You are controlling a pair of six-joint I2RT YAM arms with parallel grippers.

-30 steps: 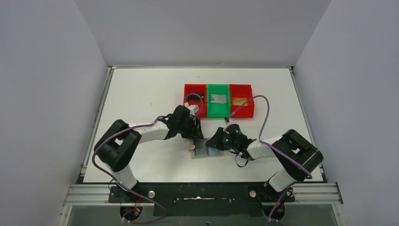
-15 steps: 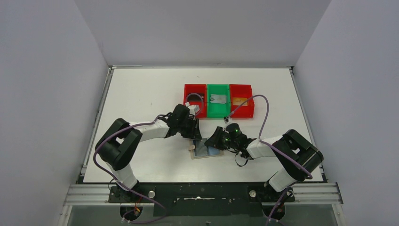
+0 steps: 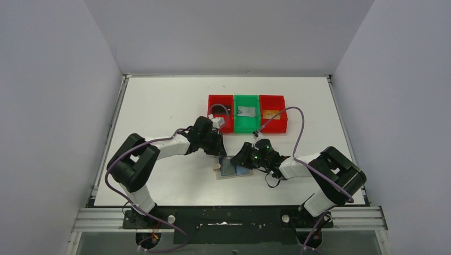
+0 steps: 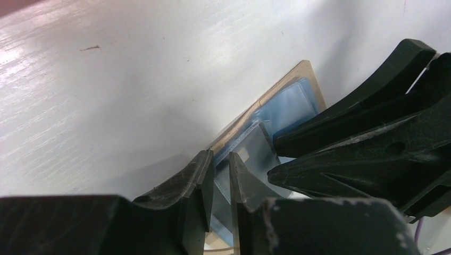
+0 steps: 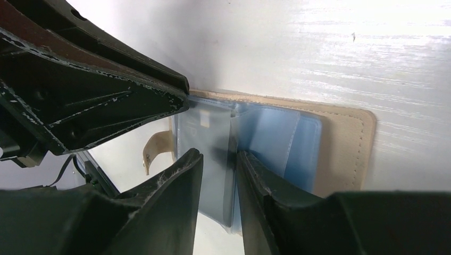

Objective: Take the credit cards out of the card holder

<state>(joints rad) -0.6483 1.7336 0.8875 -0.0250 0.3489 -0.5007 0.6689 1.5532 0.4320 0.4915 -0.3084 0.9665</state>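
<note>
Top view, writing: the cards and bins are too small for any letters to be read.
Top view, card holder: it lies open on the table, blue side up, at 6 o'clock from the green bin.
Top view, left gripper: it is at the 11 o'clock corner of the card holder; the width of the gap cannot be seen from here.
Top view, right gripper: it is at the 1 o'clock corner, close to the left gripper; its gap is also hidden.
Top view, cards: a silver-grey card lies in the green bin and a gold-orange card in the right red bin. Only this view shows them.
Left wrist view, writing: none is legible.
Left wrist view, left fingers: they are almost together, and a pale blue sleeve of the card holder fills the thin gap between them.
Left wrist view, other arm: the black fingers of the right gripper cross at 3 o'clock, over the same sleeves.
Right wrist view, writing: none is legible.
Right wrist view, right fingers: there is a narrow gap, with the edge of a blue sleeve standing in it; whether they press it I cannot tell.
Right wrist view, only here: the tan border is at 3 o'clock, the closure tab at 9 o'clock, and the left gripper at 10 o'clock.
</note>
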